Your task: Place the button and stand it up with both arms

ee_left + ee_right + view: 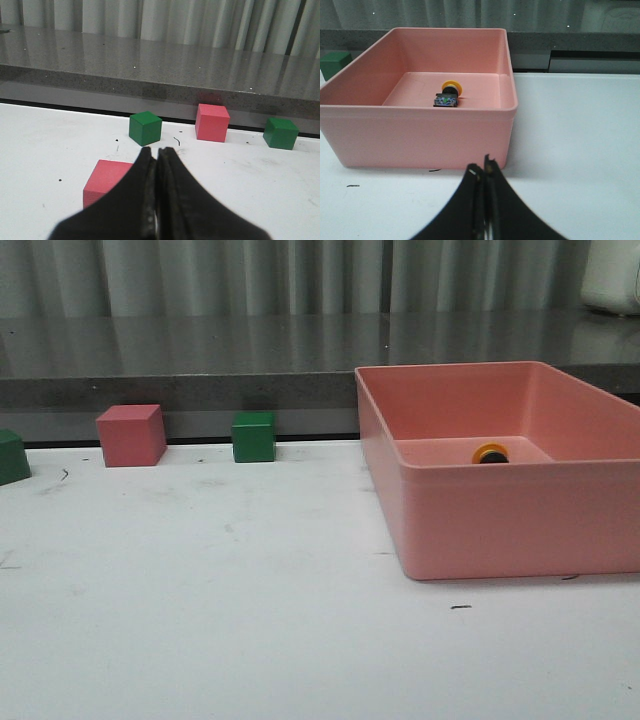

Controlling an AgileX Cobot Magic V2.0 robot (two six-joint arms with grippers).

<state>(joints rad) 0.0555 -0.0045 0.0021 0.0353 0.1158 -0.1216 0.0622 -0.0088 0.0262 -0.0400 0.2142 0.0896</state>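
The button [491, 453] lies on its side on the floor of a pink bin [520, 520]. The right wrist view shows the button [448, 95] with its yellow cap turned toward the bin's far wall and its clear blue base toward the camera. My right gripper [484, 167] is shut and empty, over the white table just outside the bin's [420, 135] near wall. My left gripper [157, 150] is also shut with nothing in it, above the table beside a pink cube [107, 175]. Neither arm shows in the front view.
A pink cube [131, 435] and a green cube [253, 437] stand along the table's back edge, another green cube [12, 457] at the far left. A grey counter ledge [200, 360] runs behind the table. The left wrist view also shows a green cube [145, 128], a pink cube [212, 122] and a green cube [280, 133].
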